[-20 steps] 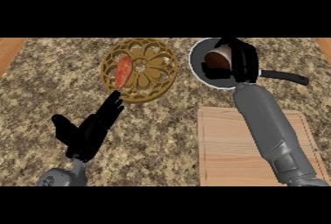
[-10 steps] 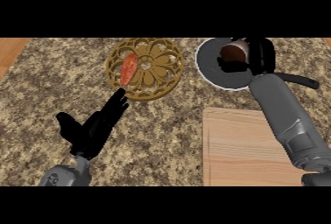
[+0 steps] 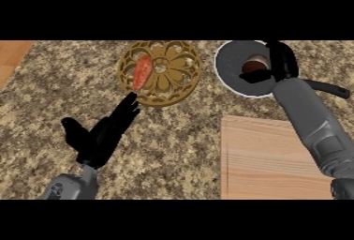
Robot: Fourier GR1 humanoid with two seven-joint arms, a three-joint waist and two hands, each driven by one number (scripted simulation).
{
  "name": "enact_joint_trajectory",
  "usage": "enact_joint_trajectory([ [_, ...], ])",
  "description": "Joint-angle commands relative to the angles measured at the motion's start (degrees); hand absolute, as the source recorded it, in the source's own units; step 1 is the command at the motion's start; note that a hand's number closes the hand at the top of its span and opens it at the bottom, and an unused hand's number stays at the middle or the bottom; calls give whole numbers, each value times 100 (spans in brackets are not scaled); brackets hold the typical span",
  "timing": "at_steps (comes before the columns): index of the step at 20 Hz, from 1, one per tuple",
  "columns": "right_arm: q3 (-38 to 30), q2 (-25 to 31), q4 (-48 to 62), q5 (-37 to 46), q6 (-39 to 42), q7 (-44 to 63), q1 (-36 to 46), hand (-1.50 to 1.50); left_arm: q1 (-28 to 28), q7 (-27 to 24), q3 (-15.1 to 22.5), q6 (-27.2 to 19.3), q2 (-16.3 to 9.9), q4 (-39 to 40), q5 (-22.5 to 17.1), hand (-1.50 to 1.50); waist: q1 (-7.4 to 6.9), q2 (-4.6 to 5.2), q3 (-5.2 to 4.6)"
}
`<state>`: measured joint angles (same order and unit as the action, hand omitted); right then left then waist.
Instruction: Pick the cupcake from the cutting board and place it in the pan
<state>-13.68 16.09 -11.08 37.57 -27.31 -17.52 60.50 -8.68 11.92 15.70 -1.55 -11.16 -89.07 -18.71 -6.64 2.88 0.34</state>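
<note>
Right robot hand [image 3: 278, 63] shifted right, brown cupcake [image 3: 253, 65] inside grey pan [image 3: 232, 58]

Right hand [image 3: 278, 61] over pan [image 3: 235, 70], covering pan's right side and most of cupcake [image 3: 254, 67]; part of cupcake's light tan rim and brown lower part shows. Cannot tell whether fingers touch cupcake. Pan handle [image 3: 330, 88] partly behind right forearm. Cutting board [image 3: 269, 159] right part hidden by forearm, lower edge cut off. Left forearm cut off at lower edge. Bench [image 3: 55, 93] edge shows at top left.
</note>
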Motion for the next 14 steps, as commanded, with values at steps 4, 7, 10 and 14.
enact_joint_trajectory([
  [4,-1082,18,-257,-1189,736,-1035,42,-150,-68,-115,51,-99,159,62,108,0,101,6,14],
  [7,-1412,179,-96,-1545,1312,-1117,8,-150,-95,43,-79,-92,67,8,17,0,110,-13,8],
  [10,-1580,552,126,-1737,2162,-1104,-76,-150,51,-70,-38,32,72,36,-18,0,163,-36,-1],
  [14,-1523,820,268,-1698,2938,-1443,-313,-150,16,-75,22,-33,100,150,134,0,164,-32,2],
])
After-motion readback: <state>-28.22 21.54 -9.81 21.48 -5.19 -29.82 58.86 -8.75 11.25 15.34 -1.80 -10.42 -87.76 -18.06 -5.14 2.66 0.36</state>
